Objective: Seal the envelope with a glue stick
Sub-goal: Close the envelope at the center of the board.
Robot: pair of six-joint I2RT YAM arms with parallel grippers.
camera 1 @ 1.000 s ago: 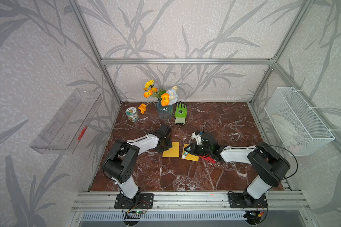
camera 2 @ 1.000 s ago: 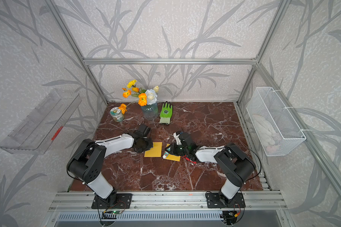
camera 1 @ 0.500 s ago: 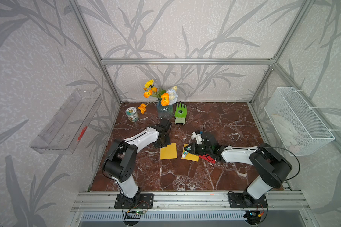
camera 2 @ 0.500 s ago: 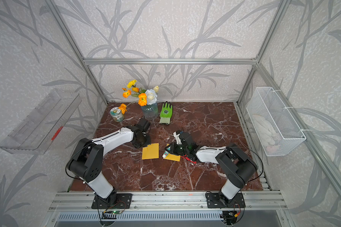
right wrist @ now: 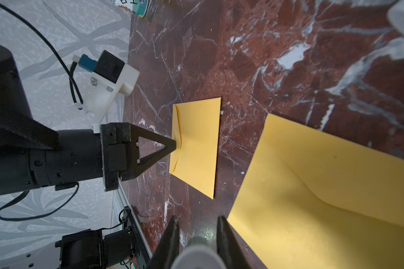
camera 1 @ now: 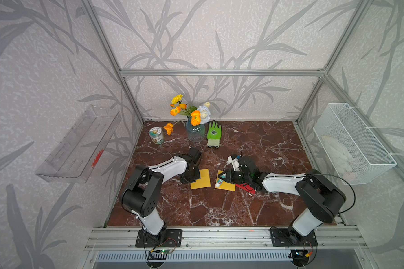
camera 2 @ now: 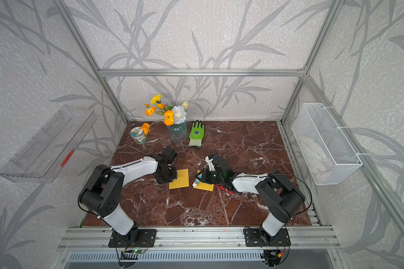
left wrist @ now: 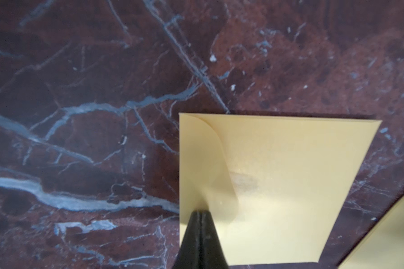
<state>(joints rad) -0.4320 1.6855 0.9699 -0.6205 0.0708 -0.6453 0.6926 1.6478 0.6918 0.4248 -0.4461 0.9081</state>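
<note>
L gripper (left wrist: 200,213) back at envelope (left wrist: 289,186) edge, jaws shut, tip pressing flap (left wrist: 208,163). R gripper (right wrist: 197,233) near envelope, clamped on glue stick (right wrist: 196,256). Sealing prob. nearly done.

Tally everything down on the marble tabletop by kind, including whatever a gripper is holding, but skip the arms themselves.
yellow envelopes: 2
glue stick: 1
green glove: 1
vase of flowers: 1
tin: 1
red item, partly hidden: 1
Total: 7

A robot lab booth — aluminium frame (camera 1: 219,72), patterned wall panels (camera 1: 219,35), marble-print tabletop (camera 1: 266,144).
</note>
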